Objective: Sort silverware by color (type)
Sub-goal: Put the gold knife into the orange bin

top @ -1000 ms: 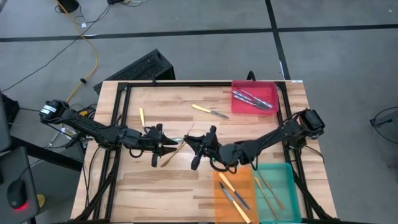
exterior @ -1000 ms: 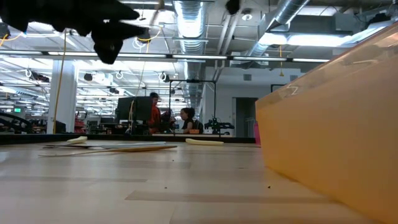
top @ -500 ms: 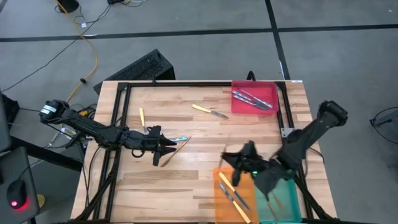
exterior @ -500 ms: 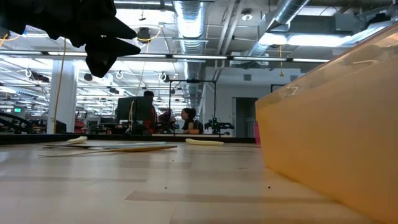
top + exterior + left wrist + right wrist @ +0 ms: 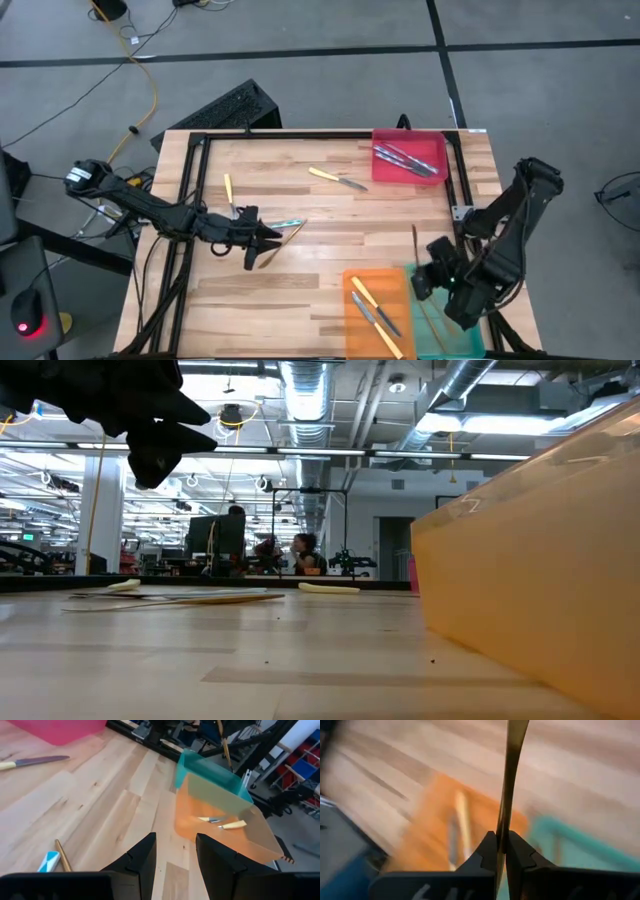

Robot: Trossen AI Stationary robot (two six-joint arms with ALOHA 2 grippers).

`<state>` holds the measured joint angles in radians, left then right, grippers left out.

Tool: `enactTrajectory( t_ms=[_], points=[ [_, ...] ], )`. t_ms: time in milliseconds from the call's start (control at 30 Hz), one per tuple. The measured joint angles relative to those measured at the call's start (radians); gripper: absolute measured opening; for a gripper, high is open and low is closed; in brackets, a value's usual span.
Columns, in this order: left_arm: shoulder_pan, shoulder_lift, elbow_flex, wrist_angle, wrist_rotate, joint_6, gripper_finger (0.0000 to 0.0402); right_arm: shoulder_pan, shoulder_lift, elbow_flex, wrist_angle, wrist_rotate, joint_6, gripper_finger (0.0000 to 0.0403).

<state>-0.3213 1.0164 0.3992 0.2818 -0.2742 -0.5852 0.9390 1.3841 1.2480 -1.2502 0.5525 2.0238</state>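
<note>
My right gripper (image 5: 424,272) is shut on a tan wood-coloured utensil (image 5: 414,245) and hovers by the far ends of the orange tray (image 5: 372,312) and the teal tray (image 5: 428,338). My left gripper (image 5: 272,238) is open, well above the table's left-middle. Just ahead of it, a light-blue-handled utensil (image 5: 290,224) and a tan one (image 5: 281,243) lie flat on the wood; both also show in the left wrist view, the blue handle (image 5: 48,861) beside the tan one (image 5: 62,858). Two yellow-handled utensils (image 5: 338,180) (image 5: 228,187) lie farther back. My right gripper pinches the tan utensil between its two fingers (image 5: 489,851) at one end of the shaft (image 5: 502,837). The rest of the utensil (image 5: 512,765) sticks out straight ahead past the fingertips. It is lifted clear of the table and the trays.
A red tray (image 5: 432,168) at the far right holds blue-handled utensils. The orange tray holds yellow-handled ones (image 5: 364,294). My right arm covers most of the teal tray. A black frame (image 5: 300,135) edges the table. People stand in the room beyond (image 5: 300,550).
My right gripper, shut on the tan utensil, has swung from the table's middle toward the near right, over the orange tray and on to the teal tray's far end, carrying the utensil clear of the wood. My left gripper has stayed near the blue and tan utensils.
</note>
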Motion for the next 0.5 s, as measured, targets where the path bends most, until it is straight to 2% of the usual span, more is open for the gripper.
enactTrajectory(
  t_ms=[267,500],
  points=[
    [-0.035,0.0,0.0,-0.01,-0.016,-0.015,0.0122,0.046,0.08,0.0,-0.059,-0.318,0.126,0.0021],
    [-0.054,0.0,0.0,-0.011,-0.076,-0.031,0.0122,0.067,0.188,0.0,-0.041,-0.496,0.134,0.0021]
  ],
)
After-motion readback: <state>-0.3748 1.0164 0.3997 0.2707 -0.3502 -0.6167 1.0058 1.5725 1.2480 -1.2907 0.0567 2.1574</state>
